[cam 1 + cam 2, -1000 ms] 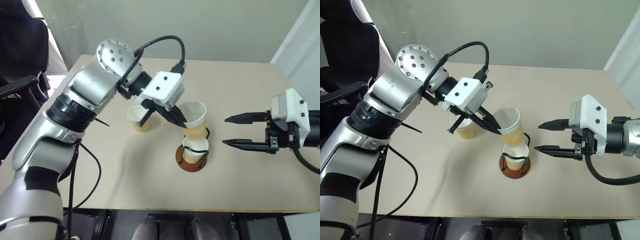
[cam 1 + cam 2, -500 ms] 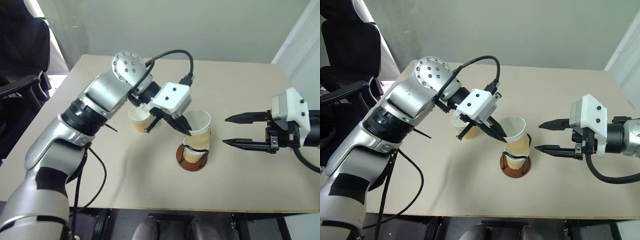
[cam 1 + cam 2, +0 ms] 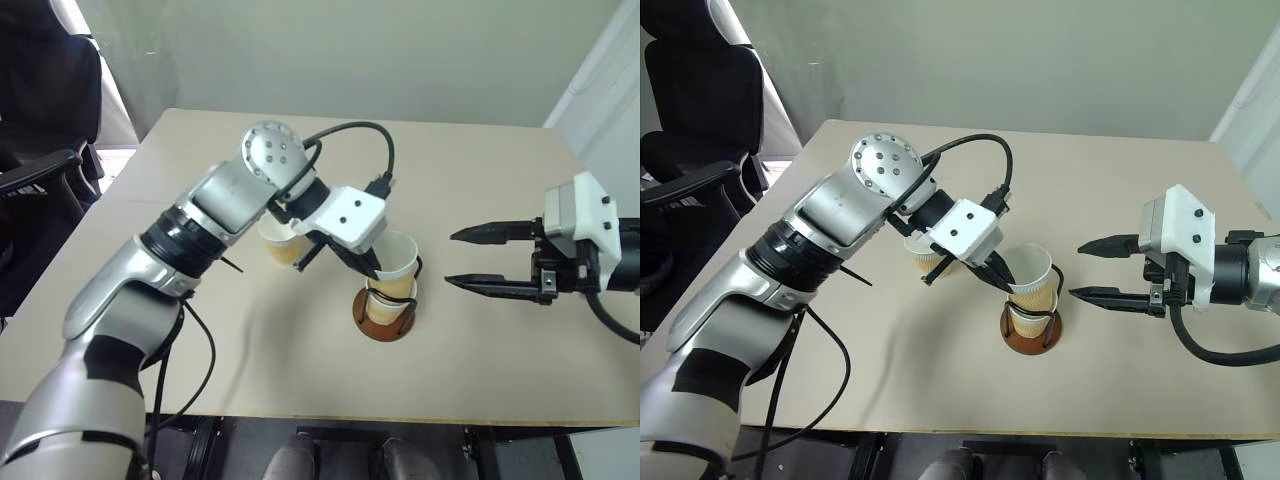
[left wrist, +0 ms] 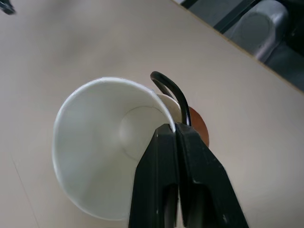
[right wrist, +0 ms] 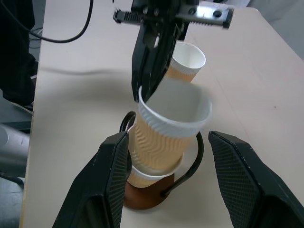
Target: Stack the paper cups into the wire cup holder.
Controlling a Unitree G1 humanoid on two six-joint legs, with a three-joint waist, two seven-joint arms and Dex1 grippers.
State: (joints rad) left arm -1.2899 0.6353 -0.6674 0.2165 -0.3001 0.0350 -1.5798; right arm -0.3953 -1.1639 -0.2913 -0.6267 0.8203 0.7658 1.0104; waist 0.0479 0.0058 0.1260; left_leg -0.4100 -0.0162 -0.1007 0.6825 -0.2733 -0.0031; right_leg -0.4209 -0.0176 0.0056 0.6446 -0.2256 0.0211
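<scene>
I see bare table [image 3: 200, 360] across the lower centre and upper right of the frame. At centre the wire cup holder [image 3: 384, 318], its nested paper cups [image 3: 397, 262] and my left gripper [image 3: 372, 270] pinching the top rim block passage. My right gripper [image 3: 462, 261], fingers spread, occupies the right edge; a third cup [image 3: 279, 239] stands behind my left arm.

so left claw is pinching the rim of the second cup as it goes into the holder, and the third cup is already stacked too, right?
Not quite. The left claw does pinch the second cup over the wire cup holder, but the third cup is not stacked: it stands on the table behind the arm, as the left eye view shows.
</scene>
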